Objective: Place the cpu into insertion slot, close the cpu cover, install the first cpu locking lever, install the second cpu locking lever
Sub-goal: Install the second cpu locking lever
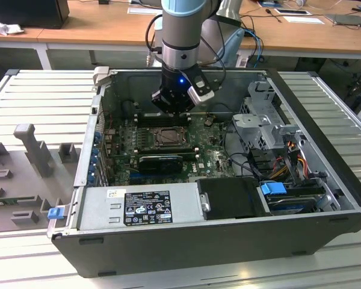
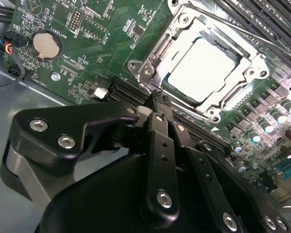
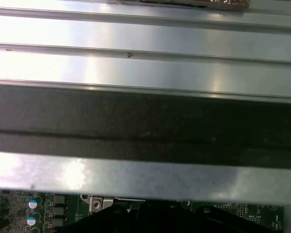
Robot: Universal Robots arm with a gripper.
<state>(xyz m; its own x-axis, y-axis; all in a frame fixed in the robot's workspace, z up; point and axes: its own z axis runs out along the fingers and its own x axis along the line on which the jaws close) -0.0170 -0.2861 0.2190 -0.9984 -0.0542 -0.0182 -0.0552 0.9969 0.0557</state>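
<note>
In the second wrist view the pale cpu [image 2: 203, 69] lies flat in the insertion slot [image 2: 141, 73]. The silvery cpu cover [image 2: 254, 63] is down around the cpu, which shows through the cover's square hole. A thin metal lever rod [image 2: 242, 26] runs along the slot's far side. My gripper [image 2: 156, 97] is shut with nothing in it, its tips close to a corner of the slot. In the exterior view the gripper [image 1: 172, 108] hangs inside the open computer case, just above and behind the slot [image 1: 166, 138].
A grey power supply box [image 1: 138, 208] fills the case's front. A black expansion card [image 1: 161, 161] lies just in front of the slot, with memory slots [image 1: 159, 118] behind it. A drive cage [image 1: 262, 117] and cables [image 1: 289, 162] stand at the exterior view's right. The case wall [image 3: 145, 121] is close by.
</note>
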